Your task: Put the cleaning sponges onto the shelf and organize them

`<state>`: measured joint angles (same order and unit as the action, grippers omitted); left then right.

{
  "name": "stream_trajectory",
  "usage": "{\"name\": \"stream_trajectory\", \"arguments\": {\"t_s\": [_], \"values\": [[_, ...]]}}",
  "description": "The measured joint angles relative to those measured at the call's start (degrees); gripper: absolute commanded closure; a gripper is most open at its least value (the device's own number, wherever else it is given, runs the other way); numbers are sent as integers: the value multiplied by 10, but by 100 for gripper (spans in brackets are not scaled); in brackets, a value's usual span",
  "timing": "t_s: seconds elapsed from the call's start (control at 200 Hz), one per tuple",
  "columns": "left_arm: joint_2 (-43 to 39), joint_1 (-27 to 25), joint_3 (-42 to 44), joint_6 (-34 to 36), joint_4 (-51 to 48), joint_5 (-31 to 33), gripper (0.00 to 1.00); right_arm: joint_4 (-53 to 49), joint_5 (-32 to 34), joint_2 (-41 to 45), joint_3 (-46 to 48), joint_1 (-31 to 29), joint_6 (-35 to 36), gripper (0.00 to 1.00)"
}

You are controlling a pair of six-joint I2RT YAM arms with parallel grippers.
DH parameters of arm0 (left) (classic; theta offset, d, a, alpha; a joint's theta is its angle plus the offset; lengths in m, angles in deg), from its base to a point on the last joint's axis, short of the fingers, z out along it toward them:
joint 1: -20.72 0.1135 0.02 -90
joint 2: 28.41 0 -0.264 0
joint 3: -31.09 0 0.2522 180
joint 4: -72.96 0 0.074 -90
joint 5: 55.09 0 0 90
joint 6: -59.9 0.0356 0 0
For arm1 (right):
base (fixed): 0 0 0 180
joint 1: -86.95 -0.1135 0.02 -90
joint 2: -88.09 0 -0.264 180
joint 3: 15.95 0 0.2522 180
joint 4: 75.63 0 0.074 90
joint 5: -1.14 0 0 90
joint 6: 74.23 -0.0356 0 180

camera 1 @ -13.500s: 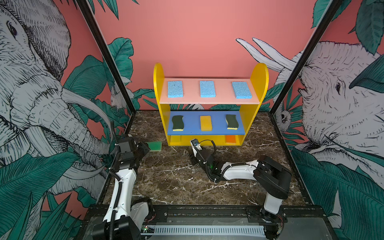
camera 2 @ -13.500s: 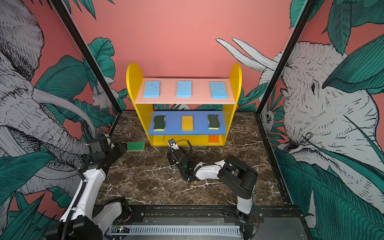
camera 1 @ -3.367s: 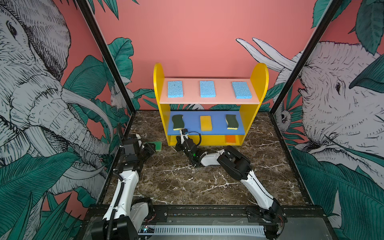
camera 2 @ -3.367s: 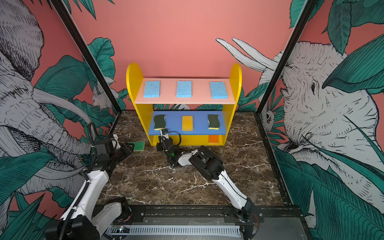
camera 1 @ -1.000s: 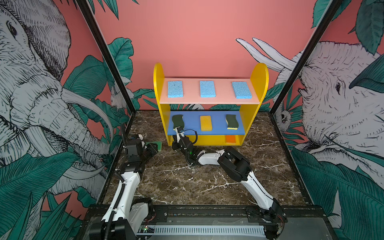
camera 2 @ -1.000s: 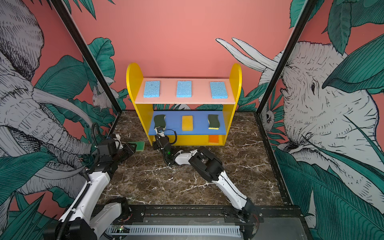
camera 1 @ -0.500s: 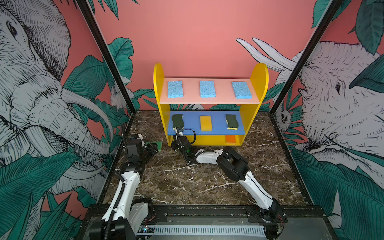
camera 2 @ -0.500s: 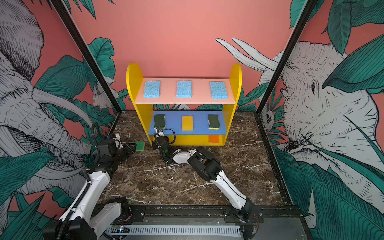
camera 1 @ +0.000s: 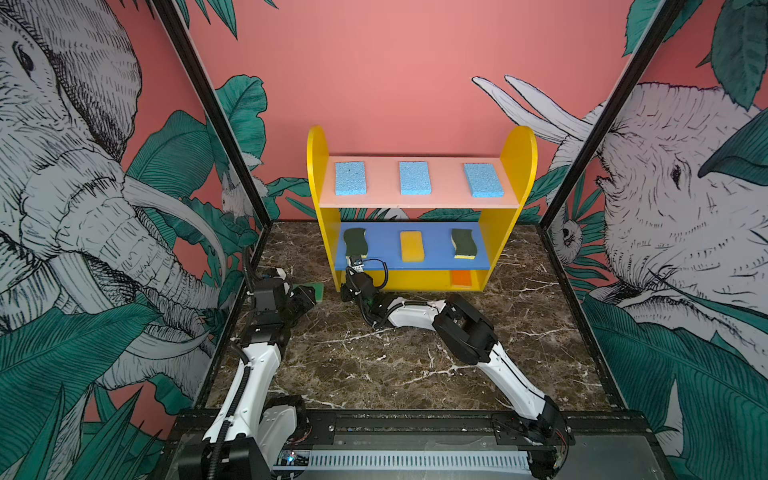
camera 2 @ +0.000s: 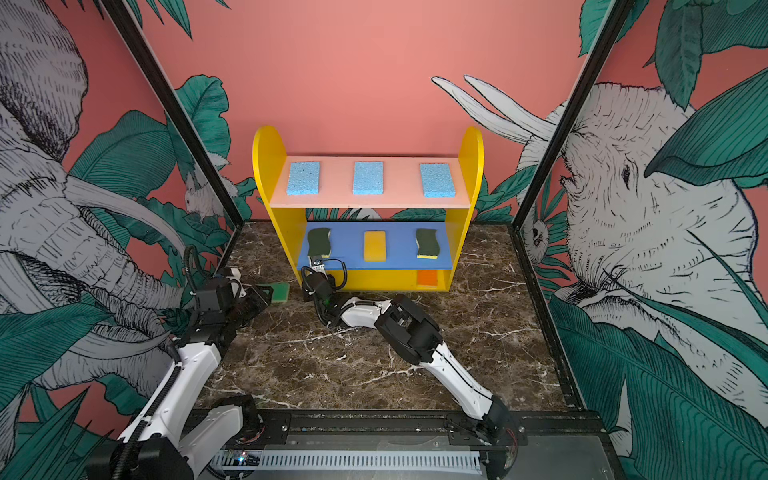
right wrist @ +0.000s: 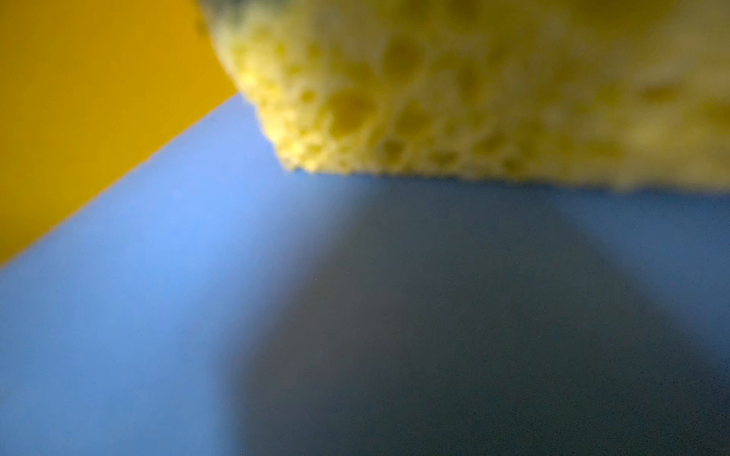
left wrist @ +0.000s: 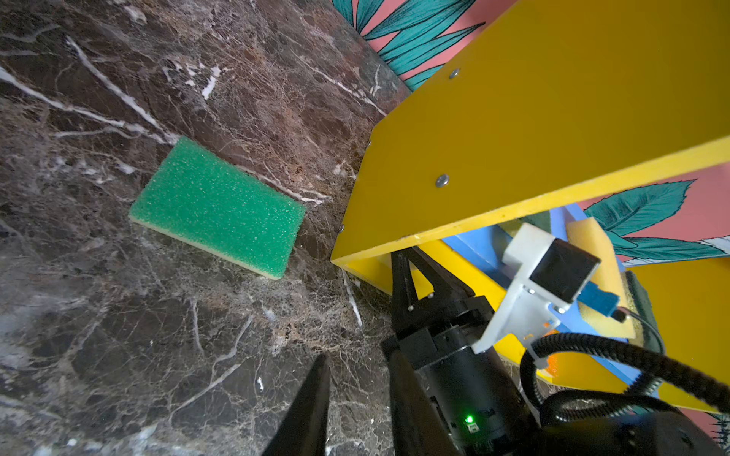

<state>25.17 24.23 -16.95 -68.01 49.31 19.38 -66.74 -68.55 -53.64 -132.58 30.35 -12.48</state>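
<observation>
Beside the yellow shelf [camera 1: 318,166], on the marble table [camera 1: 374,365], lies a flat, bumpy green sponge [left wrist: 217,205]. Left gripper [left wrist: 355,367] hangs near, slightly parted, empty. Right gripper [left wrist: 403,256], pinched tight, pokes under the blue board [camera 1: 436,257].

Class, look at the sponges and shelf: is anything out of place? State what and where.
One bright green rectangular sponge lies flat on the brown marble tabletop, just left of the yellow-sided three-tier shelf, not on any of its boards.
</observation>
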Motion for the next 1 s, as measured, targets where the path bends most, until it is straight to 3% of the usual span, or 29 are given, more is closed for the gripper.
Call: {"name": "stream_trajectory", "arguments": {"t_s": [0.225, 0.655, 1.0], "values": [[0, -1, 0, 0, 0, 0, 71, -7, 6, 2, 2, 0, 0, 100], [0, -2, 0, 0, 0, 0, 71, 20, 24, 51, 90, 14, 7, 100], [-6, -3, 7, 0, -1, 2, 71, 102, -40, 56, 129, 17, 41, 100]]}}
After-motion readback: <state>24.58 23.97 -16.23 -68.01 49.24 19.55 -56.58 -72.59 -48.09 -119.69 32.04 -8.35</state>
